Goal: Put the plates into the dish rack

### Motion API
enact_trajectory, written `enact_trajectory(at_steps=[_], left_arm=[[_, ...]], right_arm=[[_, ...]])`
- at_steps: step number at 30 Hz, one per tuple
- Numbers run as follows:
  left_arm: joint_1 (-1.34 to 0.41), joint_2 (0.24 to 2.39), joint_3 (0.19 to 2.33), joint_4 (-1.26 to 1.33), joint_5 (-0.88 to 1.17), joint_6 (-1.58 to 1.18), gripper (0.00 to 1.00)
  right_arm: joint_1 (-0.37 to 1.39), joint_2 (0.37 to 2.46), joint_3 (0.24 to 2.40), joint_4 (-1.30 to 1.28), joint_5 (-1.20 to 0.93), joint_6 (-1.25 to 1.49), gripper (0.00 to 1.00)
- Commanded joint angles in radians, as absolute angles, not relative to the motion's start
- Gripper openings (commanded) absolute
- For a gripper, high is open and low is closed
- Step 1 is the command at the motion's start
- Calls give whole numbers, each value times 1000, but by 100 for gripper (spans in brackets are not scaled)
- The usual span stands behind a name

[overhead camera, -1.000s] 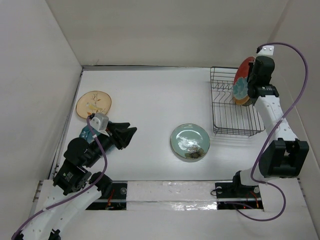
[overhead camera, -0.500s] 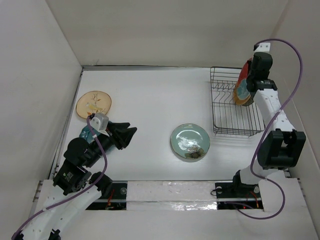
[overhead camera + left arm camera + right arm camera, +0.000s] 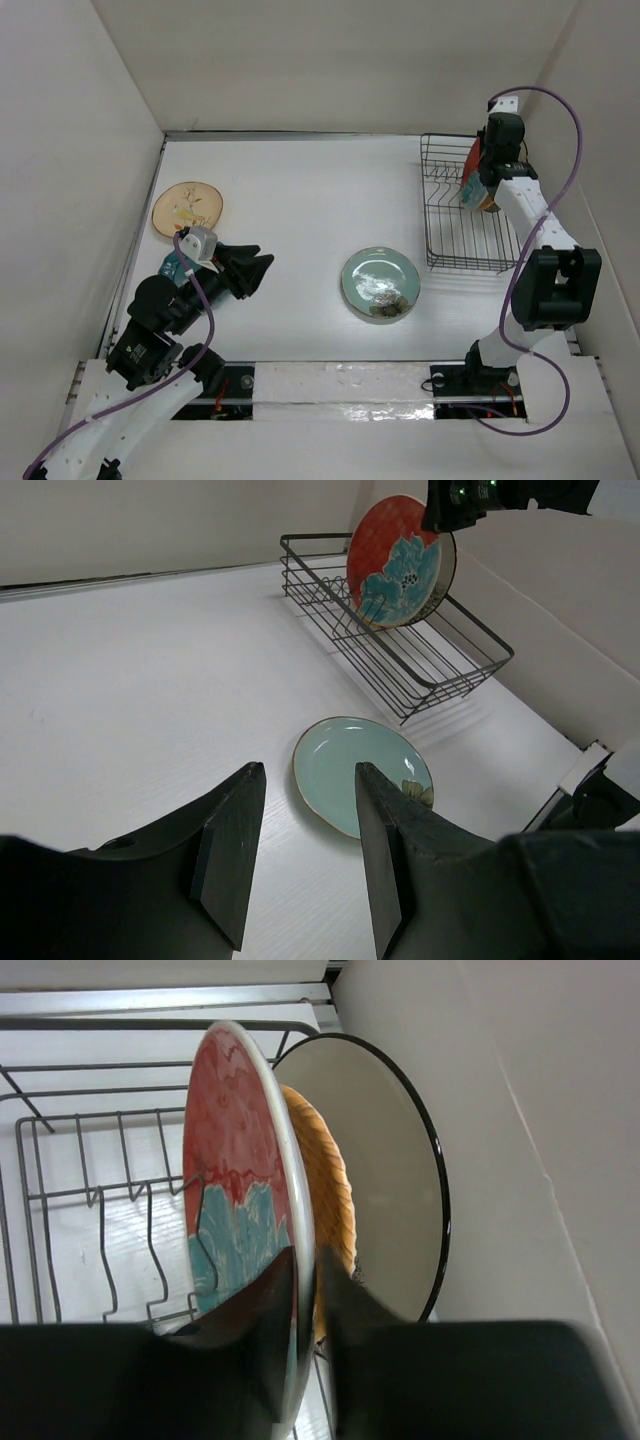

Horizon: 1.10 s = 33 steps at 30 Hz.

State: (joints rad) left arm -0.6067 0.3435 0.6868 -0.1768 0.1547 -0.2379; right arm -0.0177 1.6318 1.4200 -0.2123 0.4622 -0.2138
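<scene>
My right gripper (image 3: 305, 1275) is just opening around the rim of the red plate with teal flowers (image 3: 235, 1180), which is upright on edge over the black wire dish rack (image 3: 455, 215). Right behind it in the rack stand the orange plate (image 3: 325, 1200) and the white plate with a dark rim (image 3: 385, 1170). The red plate also shows in the left wrist view (image 3: 400, 562). The pale green plate (image 3: 380, 283) lies flat mid-table. The tan floral plate (image 3: 187, 208) lies flat at the left. My left gripper (image 3: 258, 270) is open and empty, well above the table left of the green plate (image 3: 360, 775).
The rack sits at the table's far right, close to the right wall (image 3: 600, 180). A teal object (image 3: 170, 268) peeks out under my left arm. White walls enclose the table at left, back and right.
My right gripper has moved left with the red plate, bringing it down into the rack. The left arm has not moved.
</scene>
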Motion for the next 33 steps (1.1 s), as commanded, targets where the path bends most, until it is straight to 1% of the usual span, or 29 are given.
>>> enact_trajectory(at_steps=[1, 3, 4, 5, 7, 10, 12, 14, 15, 16, 17, 18, 19, 20, 22, 23, 25, 26, 27, 30, 31, 32, 33], left_arm=[[-603, 339, 695, -141, 161, -244, 39], [-603, 345, 695, -140, 161, -242, 39], [-603, 348, 696, -140, 161, -242, 39], [-603, 350, 696, -141, 161, -242, 39], [-603, 356, 695, -140, 158, -242, 39], [-603, 364, 695, -141, 153, -242, 39], [-603, 374, 695, -141, 149, -242, 38], [-603, 388, 695, -140, 144, -244, 37], [-603, 393, 695, -140, 144, -242, 36], [-603, 402, 696, -141, 143, -242, 34], [-603, 409, 696, -141, 143, -242, 30], [-603, 423, 696, -140, 144, -242, 27], [-603, 432, 698, -140, 143, -242, 23], [-603, 451, 698, -141, 141, -242, 11], [-603, 469, 701, -143, 140, -242, 0], [-603, 480, 703, -143, 140, -242, 0], [-603, 508, 704, -144, 146, -244, 0], [-603, 520, 706, -144, 153, -242, 0], [-603, 526, 706, -144, 155, -244, 0], [-603, 532, 710, -143, 152, -241, 0], [-603, 532, 710, -144, 149, -241, 0], [-603, 531, 710, -141, 147, -241, 0], [-603, 528, 710, -143, 143, -241, 0]], right_arm=[[-11, 1615, 1433, -74, 511, -157, 28], [-11, 1608, 1421, -81, 509, -118, 38], [-11, 1602, 1419, -86, 503, -76, 46], [-11, 1586, 1419, -97, 497, -52, 49], [-11, 1556, 1420, -119, 468, -2, 51], [0, 1508, 1421, -141, 442, 96, 52], [9, 1430, 1398, -143, 408, 141, 51], [50, 1366, 1327, -124, 353, 202, 46], [64, 1292, 1293, -115, 329, 219, 40], [80, 1254, 1222, -106, 280, 254, 18], [98, 1215, 1183, -100, 262, 280, 8], [136, 1177, 1137, -89, 236, 302, 0], [161, 1102, 1094, -84, 194, 343, 0], [188, 1062, 1006, -95, 186, 375, 0], [280, 982, 910, -100, 167, 449, 0], [311, 903, 873, -141, 184, 486, 0], [389, 816, 761, -190, 221, 593, 0], [411, 730, 726, -251, 227, 642, 0], [429, 686, 656, -285, 226, 682, 0], [524, 520, 534, -417, 221, 923, 0], [525, 481, 517, -457, 239, 964, 0], [564, 439, 502, -530, 254, 1007, 0], [583, 367, 485, -558, 265, 1043, 2]])
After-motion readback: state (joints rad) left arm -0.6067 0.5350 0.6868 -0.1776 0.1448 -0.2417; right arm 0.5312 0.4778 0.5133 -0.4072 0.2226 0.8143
